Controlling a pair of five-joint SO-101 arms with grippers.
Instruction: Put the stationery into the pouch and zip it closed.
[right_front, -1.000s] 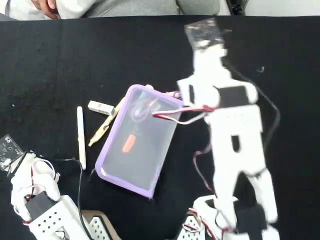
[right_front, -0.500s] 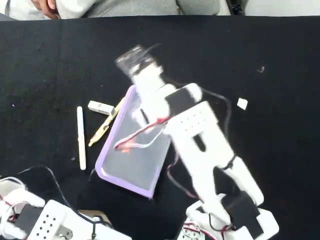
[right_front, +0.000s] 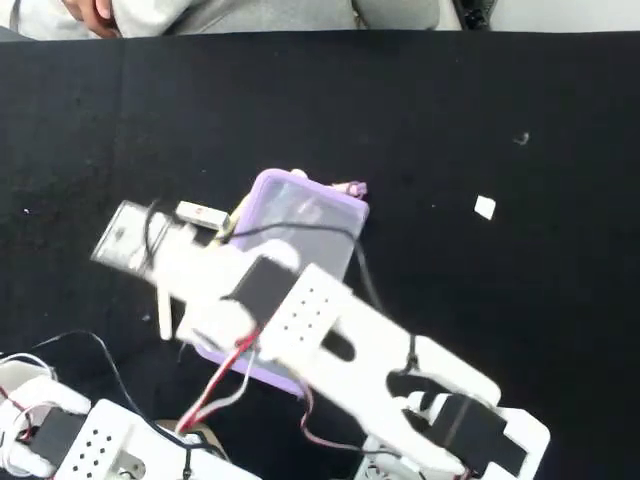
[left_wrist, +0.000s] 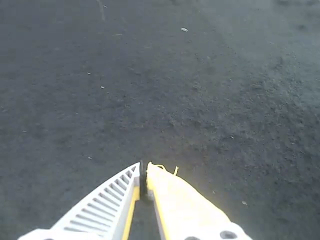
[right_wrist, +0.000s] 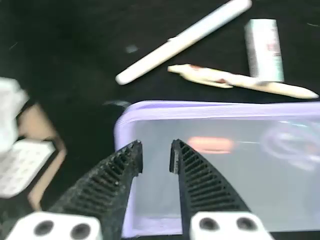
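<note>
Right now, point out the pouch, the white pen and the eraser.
pouch (right_wrist: 270, 180), right wrist view, clear front panel.
white pen (right_wrist: 184, 41), right wrist view, mid barrel.
eraser (right_wrist: 263, 50), right wrist view, wrapper middle.

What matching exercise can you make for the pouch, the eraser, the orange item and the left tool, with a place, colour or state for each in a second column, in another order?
Column one:
1. pouch
2. eraser
3. orange item
4. left tool

Column two:
a. shut, over the bare black table
b. inside, seen through the clear wall
c. purple rim
d. lying outside, beside the cream pen

Right pairs: 1-c, 2-d, 3-b, 4-a.
</note>
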